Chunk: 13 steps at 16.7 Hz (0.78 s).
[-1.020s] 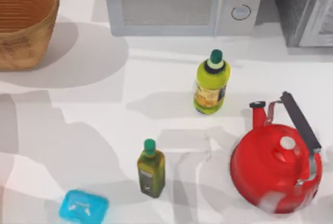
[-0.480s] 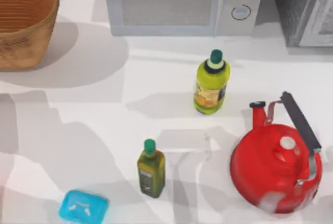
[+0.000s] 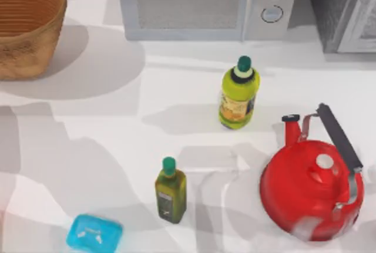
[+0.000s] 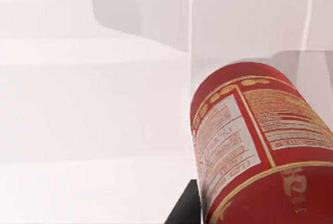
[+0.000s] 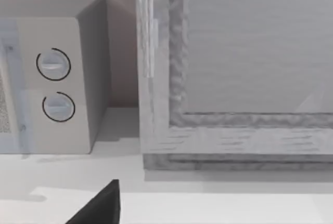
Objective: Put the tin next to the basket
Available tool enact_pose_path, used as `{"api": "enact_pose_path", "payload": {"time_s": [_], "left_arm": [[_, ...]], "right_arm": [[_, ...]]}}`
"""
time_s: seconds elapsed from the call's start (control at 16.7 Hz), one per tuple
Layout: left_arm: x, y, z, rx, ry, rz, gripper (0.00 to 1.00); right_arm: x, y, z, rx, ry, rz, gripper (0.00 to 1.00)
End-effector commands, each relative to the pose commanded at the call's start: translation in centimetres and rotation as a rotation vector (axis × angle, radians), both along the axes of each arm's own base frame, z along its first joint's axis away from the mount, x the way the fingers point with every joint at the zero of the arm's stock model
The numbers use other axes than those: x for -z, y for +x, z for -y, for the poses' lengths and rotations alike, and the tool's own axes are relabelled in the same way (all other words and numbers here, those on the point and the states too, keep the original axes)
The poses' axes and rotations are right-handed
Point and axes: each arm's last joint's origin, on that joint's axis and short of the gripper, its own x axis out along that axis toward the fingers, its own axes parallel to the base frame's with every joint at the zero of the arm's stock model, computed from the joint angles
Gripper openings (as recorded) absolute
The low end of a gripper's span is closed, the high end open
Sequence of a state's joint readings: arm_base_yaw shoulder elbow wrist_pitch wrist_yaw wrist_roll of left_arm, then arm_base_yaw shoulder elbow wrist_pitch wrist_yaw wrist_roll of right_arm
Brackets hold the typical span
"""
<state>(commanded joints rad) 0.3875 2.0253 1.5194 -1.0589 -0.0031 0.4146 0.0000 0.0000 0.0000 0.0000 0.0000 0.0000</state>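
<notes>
White marbled counter (image 3: 117, 118), grey microwave (image 3: 205, 3) at 12 o'clock. Tan woven wicker basket (image 3: 26, 27), 10 o'clock, nothing visible inside. Red cylindrical tin (image 4: 260, 146), close under the left wrist camera, tilted above the counter; whether the left gripper's fingers pinch it, cannot tell. Bottles, kettle unmoved since earlier.

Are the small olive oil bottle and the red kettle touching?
Apart. The top view shows bare white table between the small olive oil bottle and the red kettle.
</notes>
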Motion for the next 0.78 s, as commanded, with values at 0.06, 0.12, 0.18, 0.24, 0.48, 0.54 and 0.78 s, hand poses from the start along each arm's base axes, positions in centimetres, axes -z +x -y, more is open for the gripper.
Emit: {"api": "enact_pose_path", "payload": {"time_s": [0.06,0.12,0.18,0.24,0.48,0.54,0.78], "left_arm": [[0.00,0.00,0.00,0.000,0.000,0.000,0.75],[0.00,0.00,0.00,0.000,0.000,0.000,0.83],[0.00,0.00,0.00,0.000,0.000,0.000,0.90],[0.00,0.00,0.00,0.000,0.000,0.000,0.98],[0.00,0.00,0.00,0.000,0.000,0.000,1.00],[0.00,0.00,0.00,0.000,0.000,0.000,1.00],[-0.02,0.02,0.04,0.001,0.000,0.000,1.00]], "right_arm": [[0.00,0.00,0.00,0.000,0.000,0.000,1.00],[0.00,0.00,0.00,0.000,0.000,0.000,1.00],[0.00,0.00,0.00,0.000,0.000,0.000,1.00],[0.00,0.00,0.00,0.000,0.000,0.000,1.00],[0.00,0.00,0.00,0.000,0.000,0.000,1.00],[0.00,0.00,0.00,0.000,0.000,0.000,1.00],[0.00,0.00,0.00,0.000,0.000,0.000,1.00]]}}
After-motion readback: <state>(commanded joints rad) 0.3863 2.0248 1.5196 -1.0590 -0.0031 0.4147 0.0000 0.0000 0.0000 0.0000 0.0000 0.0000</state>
